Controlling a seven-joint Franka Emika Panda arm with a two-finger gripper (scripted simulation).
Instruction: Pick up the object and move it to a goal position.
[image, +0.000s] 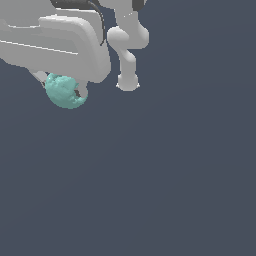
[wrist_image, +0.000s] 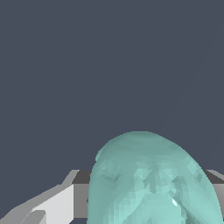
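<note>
The object is a teal, bumpy, roundish lump hanging under the white gripper at the upper part of the exterior view's left. The gripper is shut on it, with one grey finger showing beside the lump and another on its other side. In the wrist view the object fills the area between the grey-white fingers and hides most of them. It appears lifted off the dark surface.
The white arm's links and its base stand just to the exterior view's right of the gripper. A plain dark grey-blue surface spreads around everything. No goal marker shows.
</note>
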